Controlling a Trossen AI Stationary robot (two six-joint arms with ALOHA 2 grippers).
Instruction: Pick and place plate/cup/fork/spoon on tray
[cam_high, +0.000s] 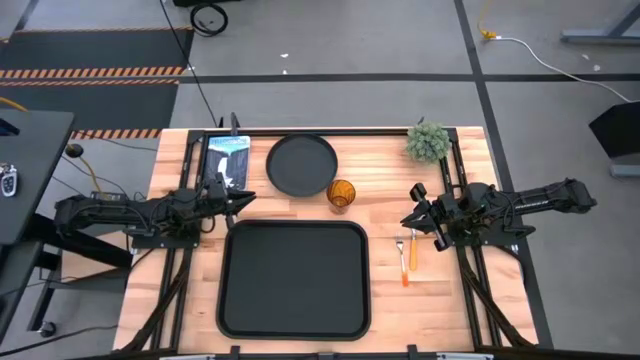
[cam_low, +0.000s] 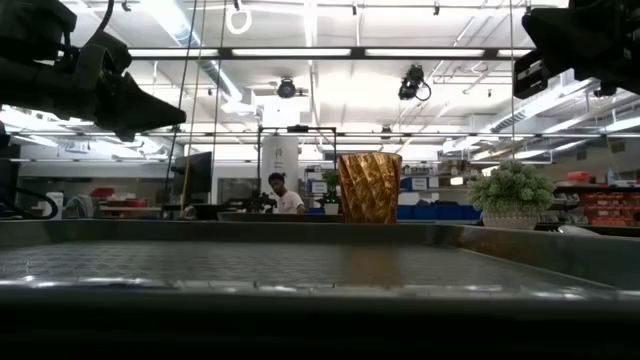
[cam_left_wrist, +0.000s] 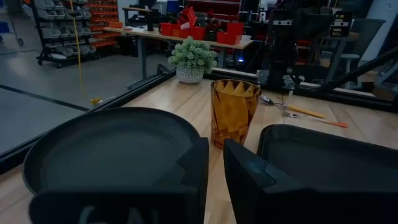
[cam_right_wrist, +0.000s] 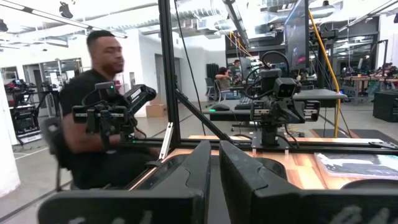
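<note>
Plate (cam_high: 302, 165), cup (cam_high: 341, 194), fork (cam_high: 402, 262) and spoon (cam_high: 412, 249) all lie off the tray (cam_high: 294, 322), which holds nothing. Your left gripper (cam_high: 243, 198) hangs between plate and tray, fingers nearly together, holding nothing. Your right gripper (cam_high: 411, 219) hovers beside the cutlery, fingers close-set and empty. Risk noted: fork and spoon lie just beside each other, so a careless descent may drag both. The cup stands near the plate's rim; reaching for either could topple it.
</note>
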